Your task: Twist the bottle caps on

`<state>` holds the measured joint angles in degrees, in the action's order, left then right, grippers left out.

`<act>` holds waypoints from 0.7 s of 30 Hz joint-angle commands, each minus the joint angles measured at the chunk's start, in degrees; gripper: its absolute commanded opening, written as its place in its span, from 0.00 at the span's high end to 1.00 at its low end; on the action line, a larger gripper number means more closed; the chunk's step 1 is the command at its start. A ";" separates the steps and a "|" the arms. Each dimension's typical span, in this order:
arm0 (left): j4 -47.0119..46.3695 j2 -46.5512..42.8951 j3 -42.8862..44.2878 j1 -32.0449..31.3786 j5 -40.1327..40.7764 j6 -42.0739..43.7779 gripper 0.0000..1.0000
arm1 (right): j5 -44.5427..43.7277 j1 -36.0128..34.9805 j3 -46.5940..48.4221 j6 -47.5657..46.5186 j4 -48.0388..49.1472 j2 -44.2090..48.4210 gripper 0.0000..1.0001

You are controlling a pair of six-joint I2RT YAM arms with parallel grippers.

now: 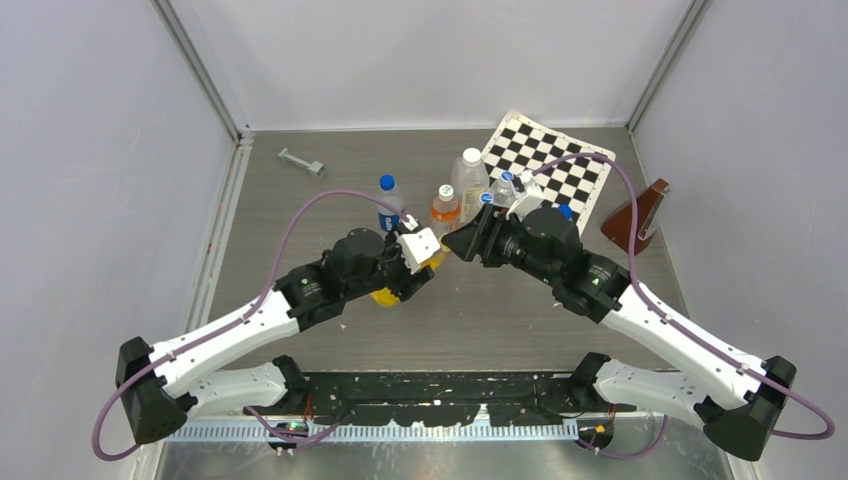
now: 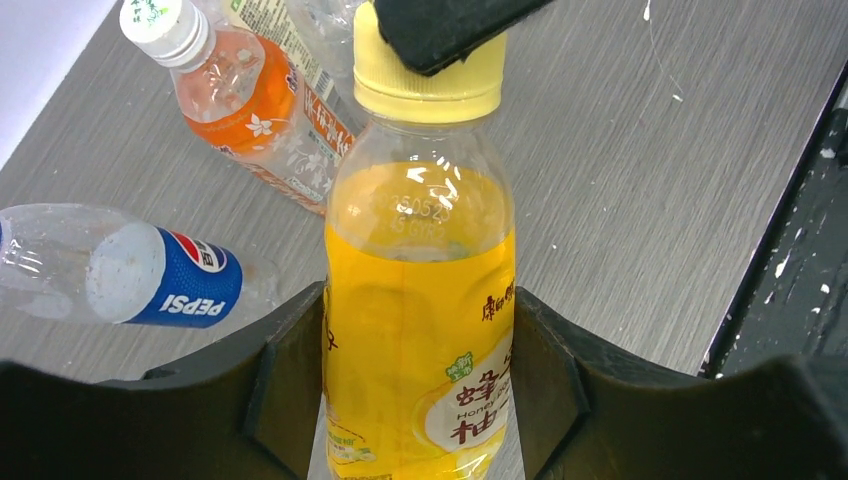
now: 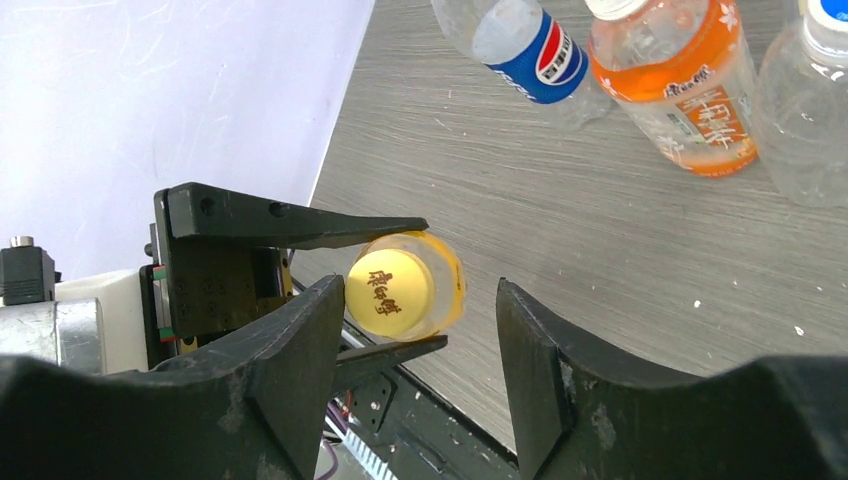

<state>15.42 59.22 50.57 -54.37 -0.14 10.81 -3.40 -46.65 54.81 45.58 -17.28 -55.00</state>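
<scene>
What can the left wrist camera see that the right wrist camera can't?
Only the left wrist view shows the juice bottle's side, with its yellow label. Only the right wrist view shows the flat top of the yellow cap, with dark writing printed on it. Both show the yellow cap sitting on the juice bottle, the Pepsi bottle and the orange-drink bottle behind it.
</scene>
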 commanded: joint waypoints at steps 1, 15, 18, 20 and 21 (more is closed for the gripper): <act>-6.99 -0.11 0.22 0.05 0.41 -3.39 1.00 | 1.59 0.25 -0.73 -3.01 7.19 -1.03 0.38; -11.29 -0.26 -2.39 0.05 -1.36 -7.88 0.81 | 4.51 0.26 -4.89 -8.45 10.56 -1.78 0.84; -12.09 -2.50 -4.70 0.05 -0.31 -9.60 0.43 | 1.83 0.25 -6.50 -11.54 10.13 0.01 0.97; -10.88 -4.62 -5.43 0.05 2.19 -10.47 0.25 | -0.56 0.27 -6.27 -14.18 8.40 0.98 0.99; -9.61 -5.59 -5.41 0.05 2.96 -10.46 0.17 | -1.04 0.26 -5.88 -16.44 7.52 1.27 0.99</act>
<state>8.67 59.07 45.52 -54.54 -0.84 3.16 1.21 -46.72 48.53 37.78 -8.29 -56.62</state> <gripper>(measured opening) 0.721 0.409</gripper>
